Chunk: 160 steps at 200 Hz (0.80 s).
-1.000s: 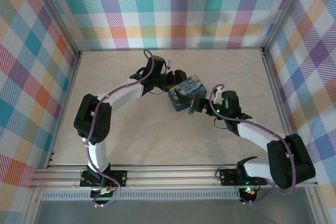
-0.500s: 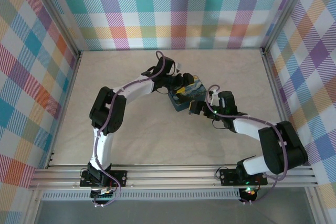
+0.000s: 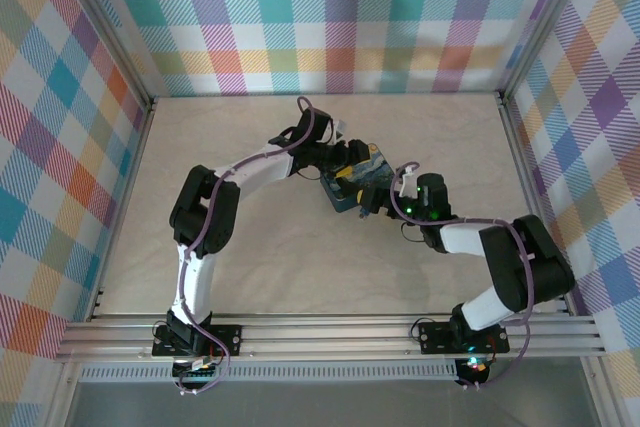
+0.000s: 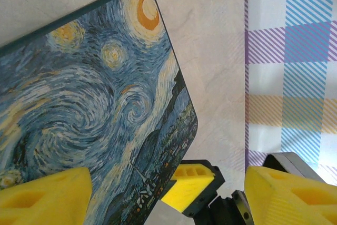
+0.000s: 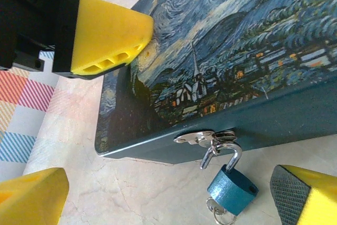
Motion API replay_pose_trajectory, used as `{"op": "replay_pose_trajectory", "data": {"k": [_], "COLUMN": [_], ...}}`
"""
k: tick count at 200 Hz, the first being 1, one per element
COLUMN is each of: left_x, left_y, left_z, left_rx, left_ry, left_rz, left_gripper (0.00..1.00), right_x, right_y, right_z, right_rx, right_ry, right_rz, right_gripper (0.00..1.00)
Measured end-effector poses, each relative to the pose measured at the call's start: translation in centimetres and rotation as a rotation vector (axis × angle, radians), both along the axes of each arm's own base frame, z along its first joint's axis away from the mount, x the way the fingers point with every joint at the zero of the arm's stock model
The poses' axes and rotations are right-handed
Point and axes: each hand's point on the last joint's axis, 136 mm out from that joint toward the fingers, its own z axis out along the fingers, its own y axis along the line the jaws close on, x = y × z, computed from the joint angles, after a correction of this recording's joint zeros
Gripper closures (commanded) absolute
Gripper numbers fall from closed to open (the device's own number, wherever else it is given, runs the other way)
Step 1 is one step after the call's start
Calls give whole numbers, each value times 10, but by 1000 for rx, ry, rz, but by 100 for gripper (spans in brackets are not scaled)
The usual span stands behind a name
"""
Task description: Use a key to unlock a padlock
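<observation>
Padlock [image 5: 231,189] against pale marbled table [image 5: 131,196], plaid walls [image 3: 340,17]

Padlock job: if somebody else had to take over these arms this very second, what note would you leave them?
Left gripper: open and empty, one finger over the painted tin lid, the other past its edge.
Right gripper: open and empty, low beside the tin's front wall. The padlock sits between its fingers, not gripped.
Padlock: hangs by its shackle from the tin's hasp. Small rings dangle under its body; I cannot make out a key.
Done: both grippers are at the tin.
Left: nothing more to unlock, the shackle is already open.
</observation>
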Motion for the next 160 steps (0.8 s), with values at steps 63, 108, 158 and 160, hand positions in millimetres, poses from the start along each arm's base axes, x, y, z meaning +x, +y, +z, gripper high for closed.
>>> {"op": "replay_pose_trajectory", "data": {"k": [63,108,158,160], "left_x": [-1,-2,-2,-2], "left_y": [2,2,2,2], "left_z": [0,0,1,1], "left_rx": [1,0,0,0], "left_ry": [-7,-8,-8,-8], "left_rz": [5,6,6,6], "left_gripper": [23,23,23,23], "right_x": [-3,-1,4,4], "right_y": [7,9,14,14], "right_z": [-26,-28,-29,-29], "right_rx": [15,27,44,46], "right_ry": [55,44,28,28], "right_rz": [41,52,72,73], "right_gripper": [17,21,30,30]}}
